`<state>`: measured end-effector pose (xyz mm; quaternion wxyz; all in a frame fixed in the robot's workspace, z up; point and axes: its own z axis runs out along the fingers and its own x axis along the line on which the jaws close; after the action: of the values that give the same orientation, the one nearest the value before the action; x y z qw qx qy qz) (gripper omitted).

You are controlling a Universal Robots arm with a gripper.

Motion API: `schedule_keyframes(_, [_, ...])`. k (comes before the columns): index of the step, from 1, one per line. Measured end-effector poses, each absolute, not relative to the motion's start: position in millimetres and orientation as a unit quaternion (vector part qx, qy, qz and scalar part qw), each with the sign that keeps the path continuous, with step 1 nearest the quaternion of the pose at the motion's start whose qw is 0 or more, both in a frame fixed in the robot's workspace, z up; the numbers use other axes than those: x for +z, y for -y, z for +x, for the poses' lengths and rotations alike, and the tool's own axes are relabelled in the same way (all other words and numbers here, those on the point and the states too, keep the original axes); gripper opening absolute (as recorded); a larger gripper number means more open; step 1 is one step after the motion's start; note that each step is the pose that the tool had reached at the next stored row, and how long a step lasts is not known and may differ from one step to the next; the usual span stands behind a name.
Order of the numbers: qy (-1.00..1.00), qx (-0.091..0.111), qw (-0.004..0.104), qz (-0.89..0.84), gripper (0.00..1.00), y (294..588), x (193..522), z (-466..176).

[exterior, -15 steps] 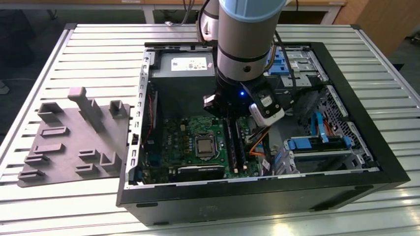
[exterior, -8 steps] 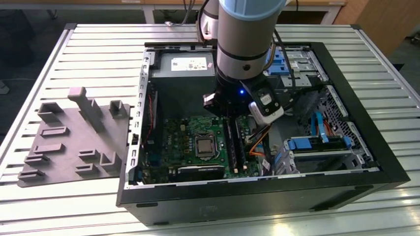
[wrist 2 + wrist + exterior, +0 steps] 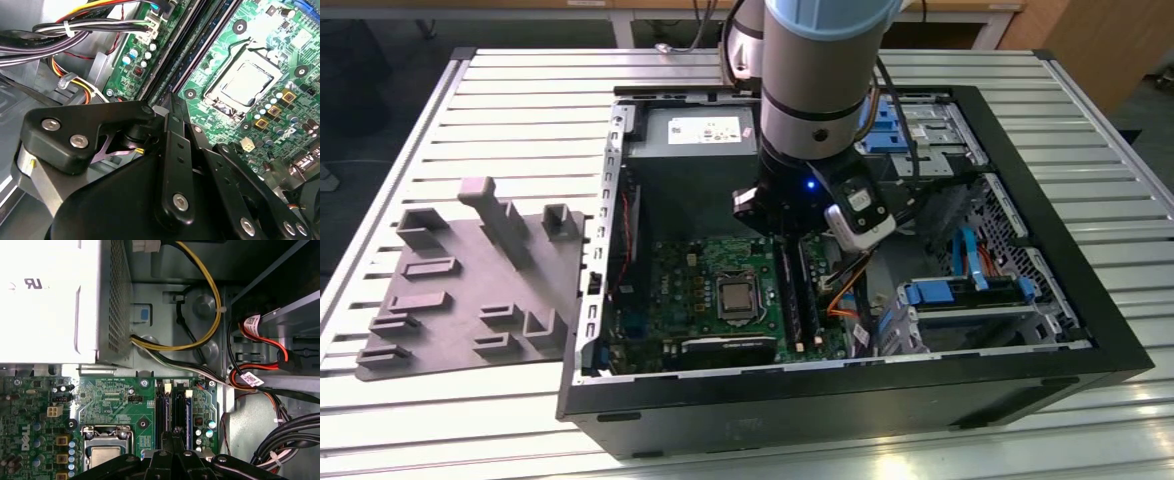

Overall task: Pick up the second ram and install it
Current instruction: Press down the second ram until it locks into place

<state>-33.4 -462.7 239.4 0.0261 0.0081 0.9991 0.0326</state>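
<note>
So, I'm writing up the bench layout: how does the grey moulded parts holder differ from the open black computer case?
The grey moulded parts holder is low and flat with a few upright posts; the open black computer case is a much larger, deep box. The holder lies apart on the exterior view's left, while the gripper hangs inside the case, above its green motherboard. Both rest on the slatted metal table.
</note>
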Motion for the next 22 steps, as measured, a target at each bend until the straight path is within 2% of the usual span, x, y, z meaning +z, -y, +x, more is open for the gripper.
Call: schedule_keyframes(22, [-0.999, 0.033, 0.026, 0.017, 0.11, 458.5, 237.6, -33.4])
